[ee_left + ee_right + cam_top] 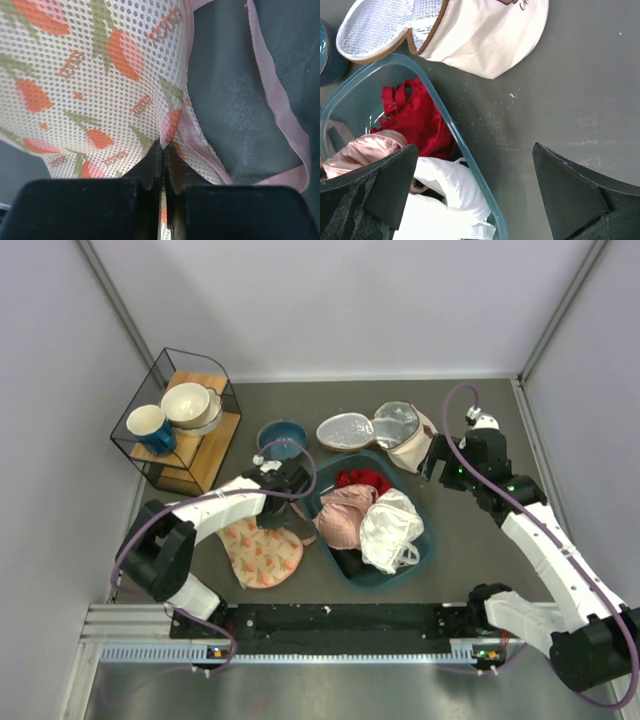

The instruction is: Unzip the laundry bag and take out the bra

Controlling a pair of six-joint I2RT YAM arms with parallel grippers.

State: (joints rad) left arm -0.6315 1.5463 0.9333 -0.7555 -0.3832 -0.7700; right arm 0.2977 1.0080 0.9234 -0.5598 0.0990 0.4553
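The laundry bag (262,552), peach-pink mesh with orange-red print, lies flat on the table left of the teal basin (425,552). In the left wrist view the bag (100,75) fills the left and middle of the frame, with its pink zip edge (202,147) and loop strap (280,110). My left gripper (296,502) (164,145) is shut on a fold of the bag's mesh right beside the zip. My right gripper (437,462) (475,185) is open and empty, above the table just right of the basin's far corner. No mustard-yellow bra shows; it is hidden.
The basin (455,135) holds a red garment (362,480), a pale pink lacy garment (345,515) and a white glossy bundle (392,530). A beige pouch with silver lining (385,432) lies open behind it. A blue bowl (282,438) and a wire rack with cups (180,425) stand at the far left.
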